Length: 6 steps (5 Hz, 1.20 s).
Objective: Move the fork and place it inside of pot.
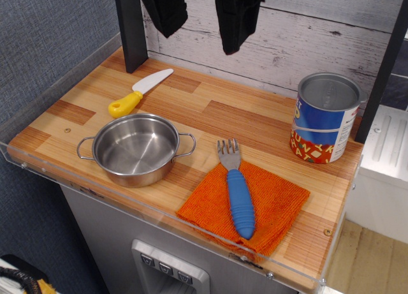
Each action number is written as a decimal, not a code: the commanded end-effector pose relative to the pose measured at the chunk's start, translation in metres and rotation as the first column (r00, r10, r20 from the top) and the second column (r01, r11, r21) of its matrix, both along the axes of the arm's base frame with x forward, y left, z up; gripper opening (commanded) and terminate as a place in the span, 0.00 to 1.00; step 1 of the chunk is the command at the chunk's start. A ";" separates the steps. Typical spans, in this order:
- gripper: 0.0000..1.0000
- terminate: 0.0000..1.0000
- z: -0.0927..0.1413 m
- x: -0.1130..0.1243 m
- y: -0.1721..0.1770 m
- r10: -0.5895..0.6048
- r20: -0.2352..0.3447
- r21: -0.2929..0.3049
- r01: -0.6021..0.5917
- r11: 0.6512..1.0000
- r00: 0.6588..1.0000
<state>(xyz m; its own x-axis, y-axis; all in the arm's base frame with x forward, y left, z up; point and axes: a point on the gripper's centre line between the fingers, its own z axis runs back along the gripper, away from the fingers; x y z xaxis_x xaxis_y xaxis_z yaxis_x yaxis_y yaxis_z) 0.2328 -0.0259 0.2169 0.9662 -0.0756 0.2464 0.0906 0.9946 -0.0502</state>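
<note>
The fork [239,197] has a ribbed blue handle and grey tines. It lies on an orange cloth [280,201] near the front edge, tines pointing away toward the back wall. The pot [131,174] is small, shiny steel with two wire loop handles. It stands empty to the left of the fork, about a hand's width away. My gripper [201,13] hangs high at the back, above the counter, well away from both. Its two black fingers [234,23] are spread wide apart and hold nothing.
A yellow-handled white knife [139,92] lies behind the pot. A blue-labelled tin can [324,118] stands at the back right. A black post [131,29] rises at the back left. A clear plastic lip [159,211] edges the wooden counter.
</note>
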 end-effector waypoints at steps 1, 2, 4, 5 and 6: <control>1.00 0.00 0.000 0.000 0.000 0.000 0.000 0.000 0.000 1.000 1.000; 1.00 0.00 -0.013 -0.007 0.000 0.189 -0.028 0.000 -0.190 0.982 0.981; 1.00 0.00 -0.052 -0.012 -0.009 0.367 -0.105 -0.035 -0.372 0.927 0.924; 1.00 0.00 -0.071 -0.014 -0.013 0.402 -0.092 -0.114 -0.411 0.905 0.911; 1.00 0.00 -0.094 -0.013 -0.013 0.433 -0.043 -0.136 -0.435 0.890 0.900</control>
<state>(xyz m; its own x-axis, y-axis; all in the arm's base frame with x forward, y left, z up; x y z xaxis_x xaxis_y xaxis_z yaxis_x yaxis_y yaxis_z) 0.2163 -0.0372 0.1134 0.8990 0.3943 0.1904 -0.3623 0.9140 -0.1824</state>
